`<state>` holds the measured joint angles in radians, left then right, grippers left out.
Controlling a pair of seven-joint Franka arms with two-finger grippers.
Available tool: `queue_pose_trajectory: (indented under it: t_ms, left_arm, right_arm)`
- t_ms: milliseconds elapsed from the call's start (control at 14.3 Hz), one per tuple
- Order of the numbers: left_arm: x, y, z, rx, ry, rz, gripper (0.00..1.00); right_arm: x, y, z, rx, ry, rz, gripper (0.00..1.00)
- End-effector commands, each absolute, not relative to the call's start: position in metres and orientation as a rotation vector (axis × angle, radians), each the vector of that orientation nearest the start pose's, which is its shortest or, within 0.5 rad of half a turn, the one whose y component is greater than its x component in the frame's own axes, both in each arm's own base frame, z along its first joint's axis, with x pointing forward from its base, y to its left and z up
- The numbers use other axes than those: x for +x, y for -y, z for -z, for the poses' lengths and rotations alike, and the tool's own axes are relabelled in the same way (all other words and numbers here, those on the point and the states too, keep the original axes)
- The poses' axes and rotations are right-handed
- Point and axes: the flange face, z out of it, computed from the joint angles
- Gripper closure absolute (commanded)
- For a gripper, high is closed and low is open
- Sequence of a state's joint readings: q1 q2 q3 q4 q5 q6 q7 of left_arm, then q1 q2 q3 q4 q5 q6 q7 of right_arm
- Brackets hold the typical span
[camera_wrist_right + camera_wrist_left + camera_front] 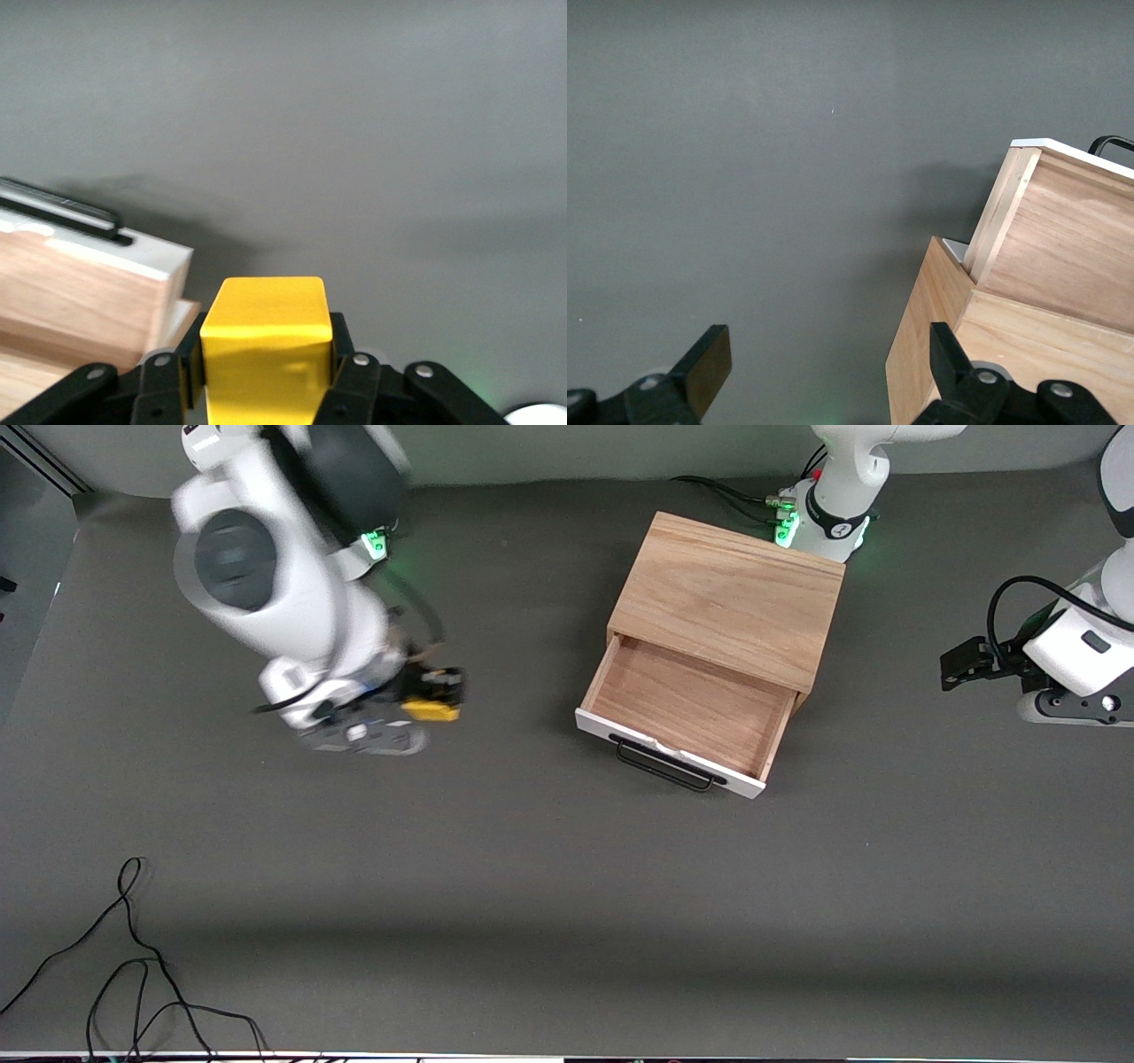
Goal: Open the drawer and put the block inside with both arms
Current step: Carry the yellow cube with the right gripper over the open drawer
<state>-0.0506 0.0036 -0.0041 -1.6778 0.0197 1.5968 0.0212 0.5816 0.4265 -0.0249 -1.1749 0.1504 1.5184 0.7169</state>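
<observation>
The light oak box (728, 595) stands near the left arm's base. Its drawer (687, 707) is pulled open toward the front camera, with nothing in the tray, and its white front panel carries the black bar handle (664, 766). My right gripper (434, 693) is shut on the yellow block (431, 709) and holds it over bare table toward the right arm's end, apart from the drawer. In the right wrist view the block (266, 341) sits between the fingers, with the drawer front (115, 252) ahead. My left gripper (959, 666) is open and empty beside the box, and its wrist view (828, 372) shows the box (930, 345).
The table is a grey mat (532, 886). Loose black cables (133, 974) lie at the edge nearest the front camera, toward the right arm's end. More cables (735, 496) run by the left arm's base.
</observation>
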Motion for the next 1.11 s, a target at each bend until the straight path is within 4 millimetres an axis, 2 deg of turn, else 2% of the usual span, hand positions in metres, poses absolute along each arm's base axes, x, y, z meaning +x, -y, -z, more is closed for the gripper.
queue_pose_trajectory:
  t_ms: [0,139,348,557,767,1045]
  left_arm:
    - [0.552,0.031,-0.578,-3.116,-0.157,-0.146,0.0]
    - [0.553,0.031,-0.578,-3.118,-0.157,-0.144,0.0]
    - [0.552,0.032,-0.578,-3.118,-0.159,-0.144,0.0]
    - [0.552,0.034,-0.578,-3.119,-0.164,-0.146,0.0]
    - [0.552,0.038,-0.578,-3.118,-0.161,-0.146,0.0]
    - [0.552,0.039,-0.578,-3.12,-0.161,-0.148,0.0]
  right_arm:
    - [0.551,-0.44,-0.517,-3.03,-0.354,-0.181,1.0]
    - [0.544,-0.478,-0.495,-2.986,-0.43,-0.12,1.0]
    - [0.528,-0.522,-0.465,-2.95,-0.475,-0.085,1.0]
    - [0.523,-0.546,-0.448,-2.894,-0.515,-0.052,1.0]
    - [0.522,-0.557,-0.427,-2.873,-0.549,-0.064,1.0]
    - [0.5,-0.587,-0.399,-2.843,-0.561,-0.134,1.0]
